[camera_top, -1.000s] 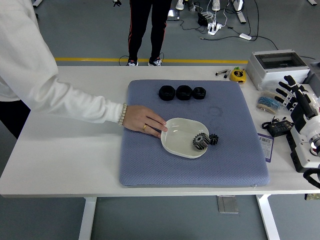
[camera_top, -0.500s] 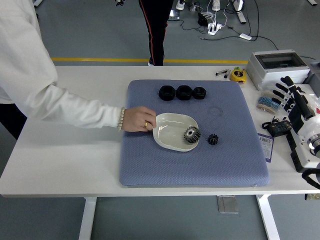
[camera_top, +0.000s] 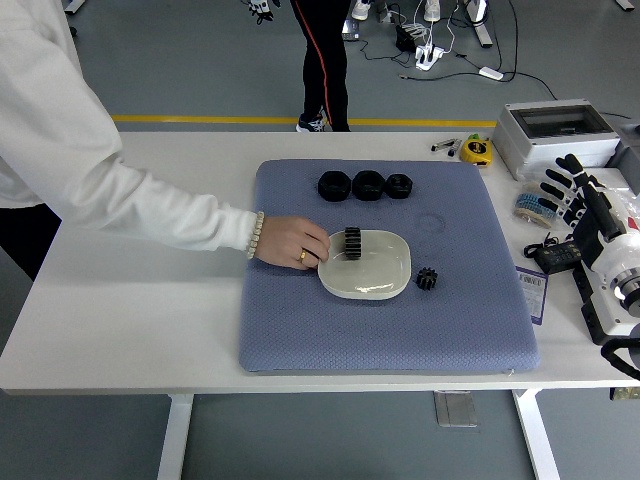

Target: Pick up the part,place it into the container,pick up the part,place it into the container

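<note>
Reaching in from the left edge, a person's hand (camera_top: pixel 291 243) in a white sleeve is gripping the left rim of the white dish (camera_top: pixel 385 282), which is sitting near the middle of the blue-grey mat (camera_top: pixel 300 330). A large black gear (camera_top: pixel 352 242) is standing on edge inside the dish, at its upper left by the person's fingers. A small black gear (camera_top: pixel 427 278) is lying on the mat just beside the dish's right rim, apart from it. Three black round parts (camera_top: pixel 366 185) are lining up in a row along the mat's far side.

The robot's right hand (camera_top: pixel 578 195) is hanging at the right edge over the table, fingers extended and holding nothing; the left arm is not showing. A label card (camera_top: pixel 532 290) with purple print is lying at the mat's right edge, its writing too small for reading. A yellow tape measure (camera_top: pixel 476 150) and a grey box (camera_top: pixel 555 132) are sitting at the far right corner, a blue item in clear plastic below them.

Bare mat is lying open in front of the dish and at its far right, and the white table (camera_top: pixel 130 320) is bare to the left of the mat
</note>
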